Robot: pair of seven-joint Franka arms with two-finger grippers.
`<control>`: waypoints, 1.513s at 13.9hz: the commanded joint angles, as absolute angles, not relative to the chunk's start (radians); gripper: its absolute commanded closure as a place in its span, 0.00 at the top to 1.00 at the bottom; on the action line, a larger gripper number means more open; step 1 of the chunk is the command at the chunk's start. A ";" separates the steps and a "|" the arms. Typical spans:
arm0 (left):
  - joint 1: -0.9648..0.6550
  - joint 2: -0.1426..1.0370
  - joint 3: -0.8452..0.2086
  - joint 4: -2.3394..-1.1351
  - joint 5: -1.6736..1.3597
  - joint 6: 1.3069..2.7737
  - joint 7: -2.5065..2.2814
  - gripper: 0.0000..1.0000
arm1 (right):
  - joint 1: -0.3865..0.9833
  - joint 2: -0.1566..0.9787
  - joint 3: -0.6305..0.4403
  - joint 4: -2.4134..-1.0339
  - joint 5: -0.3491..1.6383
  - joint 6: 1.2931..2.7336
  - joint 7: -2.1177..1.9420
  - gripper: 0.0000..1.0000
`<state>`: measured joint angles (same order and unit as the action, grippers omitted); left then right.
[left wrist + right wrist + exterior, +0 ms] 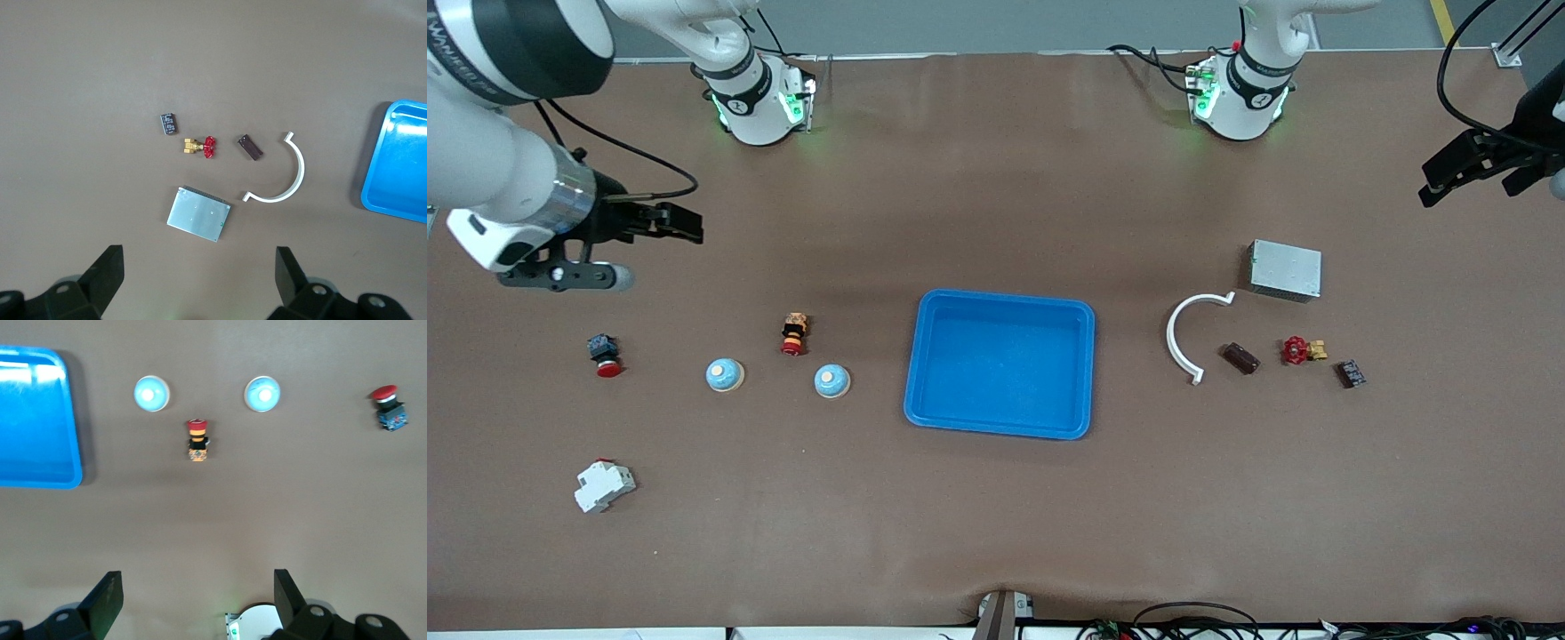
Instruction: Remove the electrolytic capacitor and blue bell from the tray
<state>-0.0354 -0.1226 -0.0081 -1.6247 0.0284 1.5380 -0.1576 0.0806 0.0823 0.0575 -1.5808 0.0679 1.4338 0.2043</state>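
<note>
Blue tray [1000,364] mid-table, nothing inside. Two bells [725,374] [831,380] at tray's 9 o'clock; capacitor [1240,357] at 3 o'clock, beside white arc [1187,333]. Left gripper [200,280], right gripper [197,600] both spread wide, holding nothing, waiting above table

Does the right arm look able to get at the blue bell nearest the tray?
Probably yes. The right gripper hangs open over bare table at its own end, and the bell sits alone, apart from the tray and the red-capped button.
</note>
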 commanded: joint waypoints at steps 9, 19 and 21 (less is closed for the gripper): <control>-0.032 -0.150 -0.035 -1.618 0.005 1.473 -0.150 1.00 | -0.092 -0.004 0.066 -1.614 0.000 1.577 0.015 1.00; -0.032 -0.236 -0.035 -1.623 0.005 1.364 -0.149 1.00 | -0.130 -0.009 0.067 -1.549 0.015 1.491 0.015 1.00; -0.040 -0.230 -0.035 -1.621 0.006 1.373 -0.152 1.00 | -0.127 -0.009 0.067 -1.536 0.015 1.491 0.017 1.00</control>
<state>-0.0380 -0.2297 -0.0333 -1.6214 0.0252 1.3737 -0.1570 -0.1080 -0.0009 0.0541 -1.5550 0.0120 1.5093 0.0231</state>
